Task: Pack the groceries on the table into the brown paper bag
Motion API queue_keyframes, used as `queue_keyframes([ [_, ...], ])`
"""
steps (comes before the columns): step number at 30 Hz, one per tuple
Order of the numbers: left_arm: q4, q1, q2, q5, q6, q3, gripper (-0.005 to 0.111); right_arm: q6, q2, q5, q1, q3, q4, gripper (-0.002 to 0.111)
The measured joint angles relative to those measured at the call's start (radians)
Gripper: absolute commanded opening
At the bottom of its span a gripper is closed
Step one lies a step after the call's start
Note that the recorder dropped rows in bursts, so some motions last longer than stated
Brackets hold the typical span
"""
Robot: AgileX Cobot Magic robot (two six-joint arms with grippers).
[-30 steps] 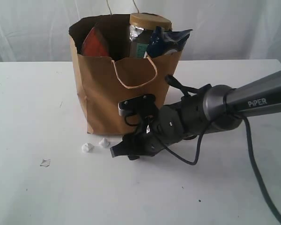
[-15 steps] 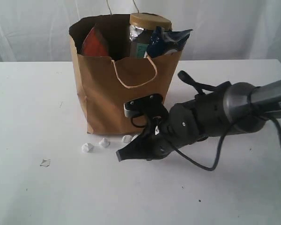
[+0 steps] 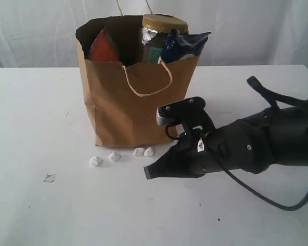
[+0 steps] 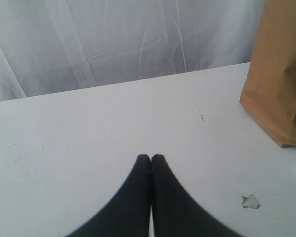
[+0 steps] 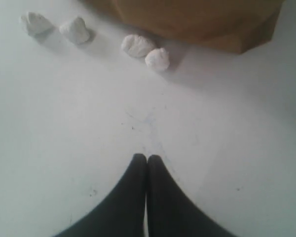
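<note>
The brown paper bag [image 3: 133, 105] stands upright on the white table [image 3: 36, 107]. Groceries stick out of its top: a gold-lidded jar [image 3: 165, 23], a red packet and a dark blue packet [image 3: 186, 43]. My right gripper [image 3: 148, 173] lies low over the table in front of the bag's right corner, shut and empty. In the right wrist view it [image 5: 146, 157] points at the bag's base [image 5: 197, 19]. My left gripper [image 4: 151, 157] is shut and empty over bare table, with the bag [image 4: 281, 74] off to one side.
Several small white crumpled scraps [image 3: 114, 156] lie in a row along the bag's front, two of them [image 5: 137, 45] just ahead of the right fingertips. A flat pale scrap [image 3: 50, 178] lies further left, and the left wrist view shows this flat scrap [image 4: 250, 201] too. White curtain behind.
My right arm has drawn back to the right, away from the bag's front. Two white scraps that it hid now show.
</note>
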Motion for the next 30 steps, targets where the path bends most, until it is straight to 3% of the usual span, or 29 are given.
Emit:
queue_keyframes([
  [4,0.000,0.000,0.000,0.000,0.000,0.000,0.000,0.000,0.010,-0.028,0.000,-0.036,0.000,0.019],
  [8,0.000,0.000,0.000,0.000,0.000,0.000,0.000,-0.002,0.056,-0.034,0.000,-0.100,0.000,0.044],
  [10,0.000,0.000,0.000,0.000,0.000,0.000,0.000,-0.003,0.091,-0.030,0.000,-0.132,0.000,0.048],
  [30,0.000,0.000,0.000,0.000,0.000,0.000,0.000,-0.088,0.316,0.046,-0.002,-0.295,0.000,0.044],
])
